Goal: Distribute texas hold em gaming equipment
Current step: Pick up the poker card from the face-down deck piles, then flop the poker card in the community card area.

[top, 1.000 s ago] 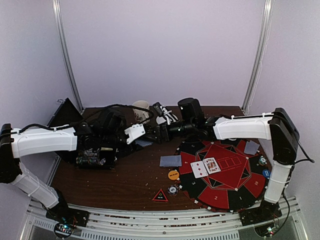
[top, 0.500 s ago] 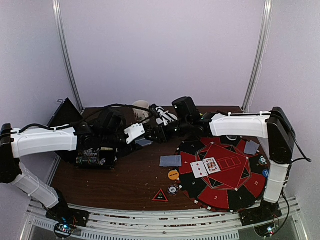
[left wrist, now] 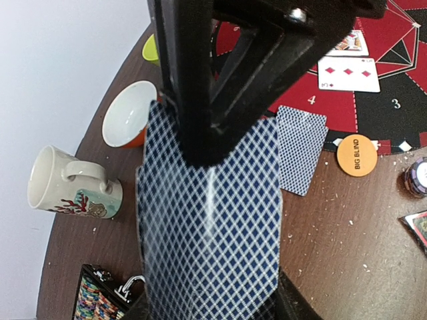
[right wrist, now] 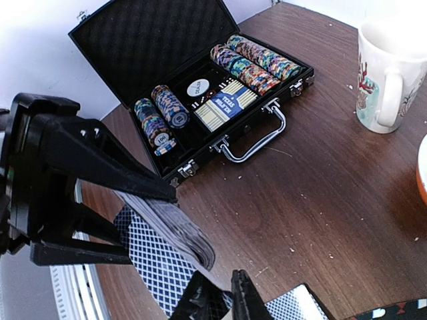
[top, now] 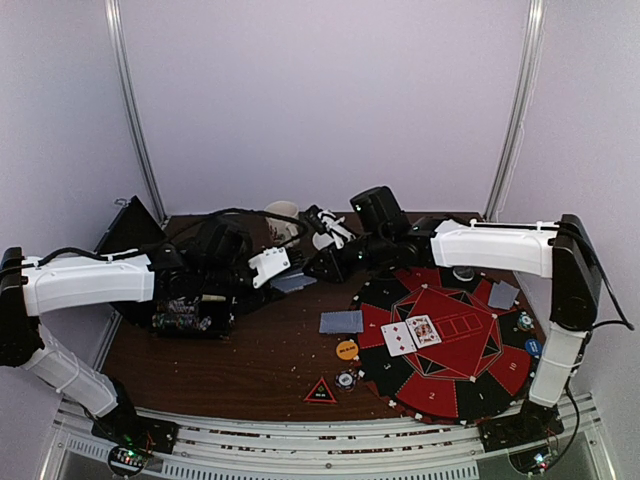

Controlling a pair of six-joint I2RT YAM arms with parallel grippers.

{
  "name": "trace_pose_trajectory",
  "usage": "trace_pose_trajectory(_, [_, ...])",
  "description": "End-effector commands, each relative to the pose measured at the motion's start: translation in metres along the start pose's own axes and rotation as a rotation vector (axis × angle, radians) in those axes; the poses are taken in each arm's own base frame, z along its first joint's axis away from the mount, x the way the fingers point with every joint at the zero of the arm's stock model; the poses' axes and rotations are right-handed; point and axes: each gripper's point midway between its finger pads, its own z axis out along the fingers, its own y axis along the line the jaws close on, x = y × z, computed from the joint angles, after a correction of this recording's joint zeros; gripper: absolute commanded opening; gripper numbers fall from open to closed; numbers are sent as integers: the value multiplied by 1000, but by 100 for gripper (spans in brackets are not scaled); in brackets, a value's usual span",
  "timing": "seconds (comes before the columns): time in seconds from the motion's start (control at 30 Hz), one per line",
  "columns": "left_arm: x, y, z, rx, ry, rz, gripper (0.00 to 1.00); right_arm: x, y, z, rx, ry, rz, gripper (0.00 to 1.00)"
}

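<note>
Red-and-black felt mat [top: 440, 345] sits right of centre on the wood table [top: 250, 350]. Top view: left gripper [top: 281, 272] and right gripper [top: 320, 264] meet nose to nose just off the mat's far-left edge, deck [top: 291, 284] between them, tiny here; jaws unreadable. Left wrist: deck clamped flat between the left's black fingers [left wrist: 200, 100], blue diamond backs up, long axis running straight out along the fingers; face-down card [left wrist: 301, 150] and orange disc [left wrist: 357, 155] lie beyond. Right wrist: deck's stacked edge shows, sloping down toward the right's fingertips [right wrist: 247, 300], close together at its lower corner; pinching a card or not, cannot tell. Open chip case [right wrist: 200, 87] behind, mug [right wrist: 387, 73] right.
</note>
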Motion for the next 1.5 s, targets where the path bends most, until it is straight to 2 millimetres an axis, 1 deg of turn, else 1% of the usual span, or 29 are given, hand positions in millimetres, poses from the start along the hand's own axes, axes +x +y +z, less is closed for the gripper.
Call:
trace_pose_trajectory(0.0, [-16, 4, -5, -12, -59, 3, 44, -15, 4, -19, 19, -17, -38, 8])
trace_pose_trajectory(0.1, [-16, 4, -5, -13, -58, 3, 44, -19, 5, -25, 17, -12, -53, 0])
trace_pose_trajectory(0.2, [-16, 4, -5, -13, -58, 2, 44, -22, 3, -37, 31, 1, -62, 0])
trace_pose_trajectory(0.3, [-16, 4, -5, -12, -57, 3, 44, -33, 3, -58, 32, -26, -82, 0])
trace_pose_trajectory(0.37, [-16, 4, -5, -13, -57, 3, 44, -41, 0, -75, 40, -50, -100, 0])
trace_pose_trajectory(0.47, [-15, 4, -4, -13, -54, 2, 44, -53, -6, -110, 70, -90, -148, 0])
trace_pose_trajectory(0.5, [-15, 4, -4, -13, -54, 2, 44, -54, -11, -123, 109, -95, -176, 0])
trace_pose_trajectory(0.57, [-15, 4, -4, -12, -54, 2, 44, -52, -34, -153, 258, -77, -242, 0])
trace_pose_trajectory(0.63, [-15, 4, -4, -13, -53, 1, 44, -36, -71, -184, 509, -9, -330, 0])
trace_pose_trajectory(0.7, [-16, 4, -4, -12, -55, 2, 44, -3, -110, -213, 775, 140, -449, 0])
trace_pose_trajectory(0.73, [-16, 4, -5, -13, -56, 2, 44, 13, -124, -226, 874, 217, -512, 0])
trace_pose_trajectory(0.77, [-15, 4, -4, -11, -55, 1, 44, 30, -138, -234, 957, 298, -570, 0])
trace_pose_trajectory(0.8, [-15, 3, -4, -10, -54, 2, 44, 46, -148, -239, 1011, 366, -622, 0])
trace_pose_trajectory(0.83, [-15, 3, -3, -8, -54, 1, 44, 68, -157, -239, 1034, 450, -673, 0])
trace_pose_trajectory(0.87, [-14, 2, -2, -4, -49, 1, 45, 80, -164, -241, 1052, 518, -728, 0])
trace_pose_trajectory(0.93, [-13, 2, -1, -2, -43, 1, 44, 101, -175, -237, 1046, 609, -782, 0])
trace_pose_trajectory(1.03, [-14, 3, -3, -9, -46, 1, 45, 127, -192, -229, 1027, 690, -773, 0])
trace_pose_trajectory(1.1, [-15, 3, -4, -9, -53, 1, 44, 145, -199, -220, 1000, 731, -785, 0])
trace_pose_trajectory(1.13, [-15, 3, -4, -8, -52, 1, 44, 159, -198, -214, 947, 770, -799, 0])
trace_pose_trajectory(1.17, [-15, 4, -4, -10, -52, 1, 44, 176, -195, -207, 872, 814, -812, 0])
trace_pose_trajectory(1.23, [-15, 4, -5, -16, -49, 2, 44, 202, -194, -200, 796, 881, -810, 0])
trace_pose_trajectory(1.33, [-15, 4, -4, -16, -50, 3, 44, 234, -185, -196, 680, 944, -815, 0])
trace_pose_trajectory(1.4, [-14, 4, -3, -13, -47, 2, 44, 247, -172, -192, 584, 938, -818, 0])
trace_pose_trajectory(1.47, [-13, 3, -2, -12, -45, 3, 44, 253, -159, -189, 500, 917, -811, 0])
